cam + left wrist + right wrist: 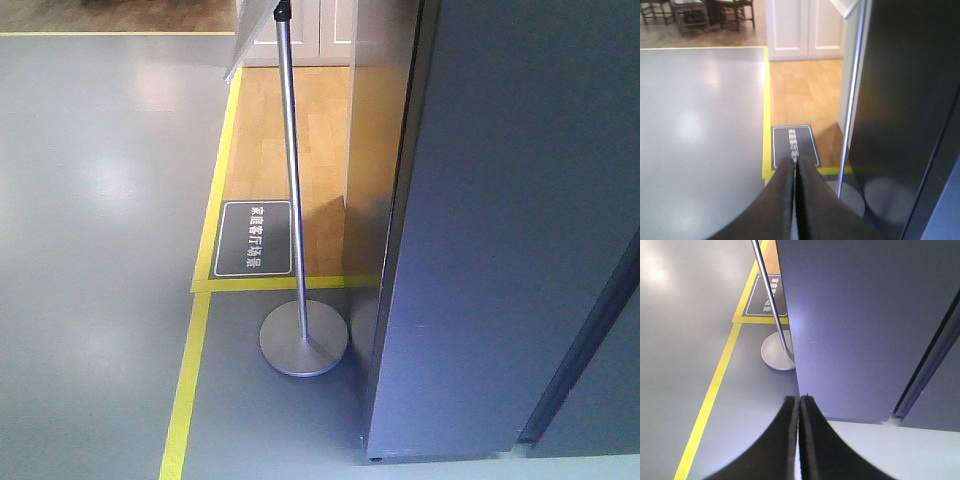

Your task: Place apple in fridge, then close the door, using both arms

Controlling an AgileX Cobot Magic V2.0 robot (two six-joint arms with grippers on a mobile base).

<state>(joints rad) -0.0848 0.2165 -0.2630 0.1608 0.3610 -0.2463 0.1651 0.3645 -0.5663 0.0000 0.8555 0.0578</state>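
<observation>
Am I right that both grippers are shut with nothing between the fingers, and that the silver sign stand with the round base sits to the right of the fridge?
Not quite. The sign stand sits to the left of the fridge, as the exterior front-facing view shows. The rest holds: the left gripper and the right gripper are both shut with nothing between the fingers.

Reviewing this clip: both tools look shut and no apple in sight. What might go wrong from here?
1. No apple shows in any view, and the left tool and right tool are both shut with nothing between them, so the placing step may be missed.
2. The sign stand sits close beside the fridge; a swinging door or arm might knock it.
3. The right tool is near the fridge's dark panel and could scrape it.
</observation>
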